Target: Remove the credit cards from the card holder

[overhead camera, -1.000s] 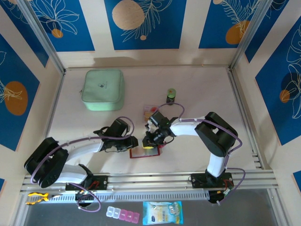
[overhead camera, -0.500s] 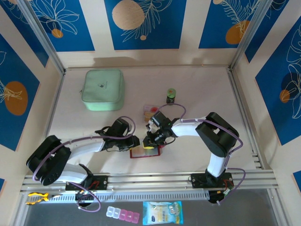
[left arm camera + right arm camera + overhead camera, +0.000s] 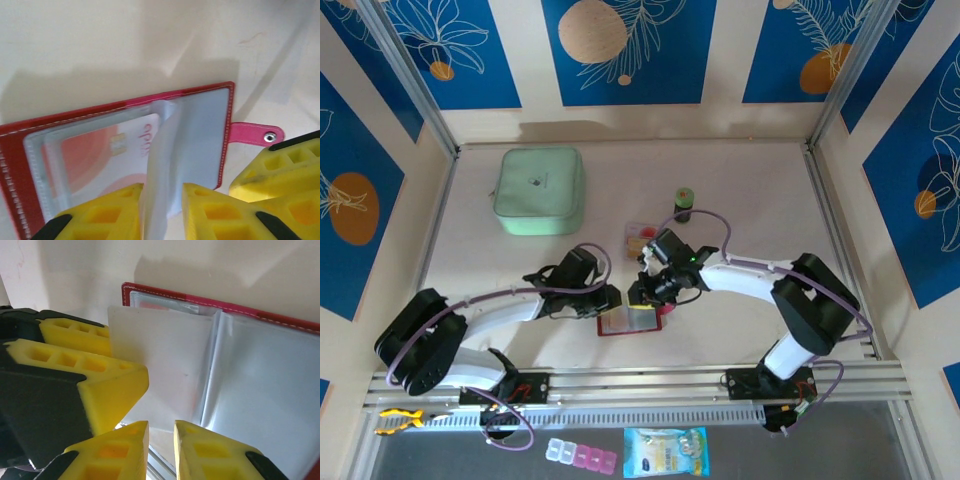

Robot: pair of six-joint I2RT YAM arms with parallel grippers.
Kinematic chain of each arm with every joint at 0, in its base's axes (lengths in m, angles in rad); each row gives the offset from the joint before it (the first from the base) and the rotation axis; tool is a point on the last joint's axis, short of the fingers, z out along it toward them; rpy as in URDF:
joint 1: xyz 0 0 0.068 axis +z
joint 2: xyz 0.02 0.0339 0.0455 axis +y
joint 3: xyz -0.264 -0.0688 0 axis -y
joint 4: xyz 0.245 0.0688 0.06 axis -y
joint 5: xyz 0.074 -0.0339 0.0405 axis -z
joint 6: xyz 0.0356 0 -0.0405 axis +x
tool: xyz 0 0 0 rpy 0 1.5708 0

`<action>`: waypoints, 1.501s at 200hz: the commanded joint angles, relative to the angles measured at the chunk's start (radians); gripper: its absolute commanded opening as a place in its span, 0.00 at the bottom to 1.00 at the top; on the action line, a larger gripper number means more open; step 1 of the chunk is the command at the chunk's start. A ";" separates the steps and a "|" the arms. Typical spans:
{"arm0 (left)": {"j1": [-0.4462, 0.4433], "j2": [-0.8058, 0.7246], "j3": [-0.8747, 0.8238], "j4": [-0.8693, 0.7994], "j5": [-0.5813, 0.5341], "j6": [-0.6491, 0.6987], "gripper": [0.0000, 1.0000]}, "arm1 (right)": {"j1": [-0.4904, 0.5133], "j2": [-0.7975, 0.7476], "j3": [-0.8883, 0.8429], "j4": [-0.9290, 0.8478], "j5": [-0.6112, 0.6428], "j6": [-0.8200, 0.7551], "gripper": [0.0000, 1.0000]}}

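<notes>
- The cream counter [image 3: 750, 200] carries everything here.
- A mint-green pouch [image 3: 540, 190] lies flat at the far left. It is closed, so its contents cannot be seen.
- The card holder [image 3: 632, 322] lies open on the counter near the front edge, in the middle, with a claw at each side. The left wrist view shows its dark-red border, clear inner sleeves and a pink snap tab [image 3: 255, 134] jutting from one edge.
- The left claw [image 3: 161, 210] is narrow and is closing on one clear sleeve leaf of the holder, which stands up between its yellow fingers.
- The right claw [image 3: 161, 442] hangs over the open sleeves, just beside the left claw. Only a slim gap shows between its fingers, and the leaf's lower edge reaches that gap. I cannot tell whether it is pinched.
- A clear tray [image 3: 627, 229] sits just beyond the holder and contains loose credit cards [image 3: 639, 240], tan and reddish.
- A sleeved card [image 3: 107, 150], pale with orange-pink shapes and a small chip, lies inside one of the holder's sleeves.
- A small dark cylinder [image 3: 683, 203] stands upright beyond the tray.
</notes>
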 commanded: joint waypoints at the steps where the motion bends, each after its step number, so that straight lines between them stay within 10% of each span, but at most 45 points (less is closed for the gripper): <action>1: -0.020 -0.007 0.039 -0.022 0.017 -0.004 0.23 | -0.021 -0.063 0.016 -0.092 0.039 -0.009 0.22; 300: -0.083 0.221 0.258 -0.025 0.038 0.062 0.33 | -0.095 -0.277 -0.071 -0.211 0.102 0.014 0.23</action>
